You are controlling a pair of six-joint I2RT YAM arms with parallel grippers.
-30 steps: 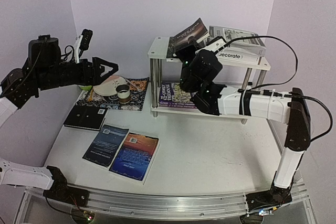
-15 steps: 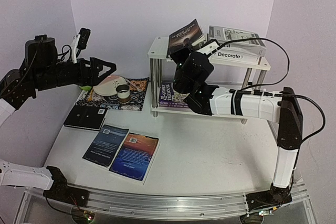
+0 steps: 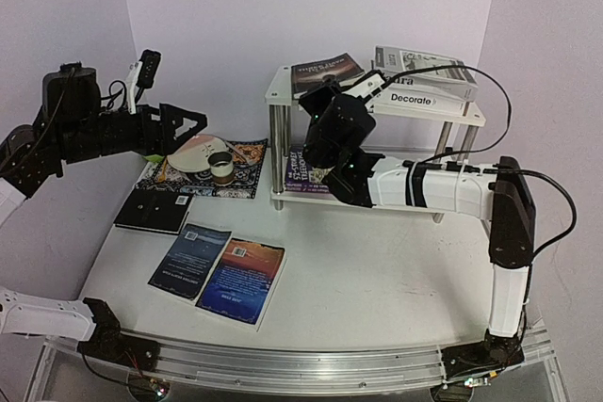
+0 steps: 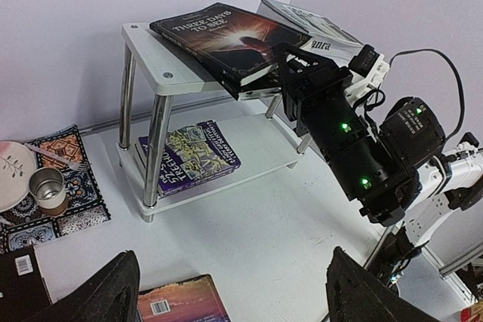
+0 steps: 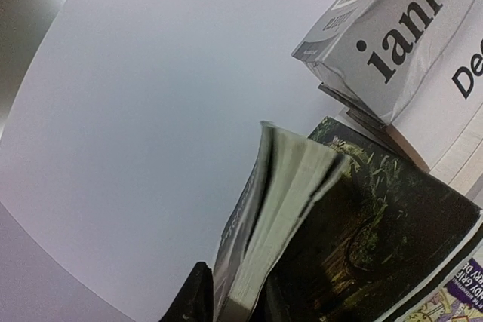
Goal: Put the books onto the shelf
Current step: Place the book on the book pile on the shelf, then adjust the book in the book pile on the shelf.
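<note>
The dark book (image 4: 226,35) is lying flat, cover up, at the left end of the shelf's (image 4: 147,50) top board. It's sitting skewed to the board. Its long axis is running diagonally, with the title end pointing at the shelf's back-left corner and the bottom end pointing at the front. One bottom corner is hanging out over the shelf's front edge.

The right gripper (image 4: 281,65) is sitting right at that overhanging corner. In its wrist view the page edge is running up between the jaws, which are looking narrow. Two dark fingers are showing there and the frame is cutting off the rest, so I can't tell if it's pinching the book or just sitting loosely around it. A green book (image 5: 377,239) is showing right behind the page edge. Whether it's lying under the dark book is hard to make out.

At the shelf's right end, Decorate (image 3: 415,101) is lying flat with its spine facing front and its long axis along the shelf. janra (image 3: 424,61) is stacked on top of it. A Treehouse book (image 4: 192,157) is lying flat at the left end of the lower board, and in the top view the arm is covering its right side.

In front-left of the shelf, a black book (image 3: 154,211), a blue book (image 3: 189,260) and a second blue book (image 3: 240,280) are lying flat on the table (image 3: 377,270). The left wrist view is only catching their corners.

The left gripper (image 3: 196,123) is hanging well left of the shelf, over by the placemat (image 3: 247,168). Its jaws are spread wide with nothing between them.
</note>
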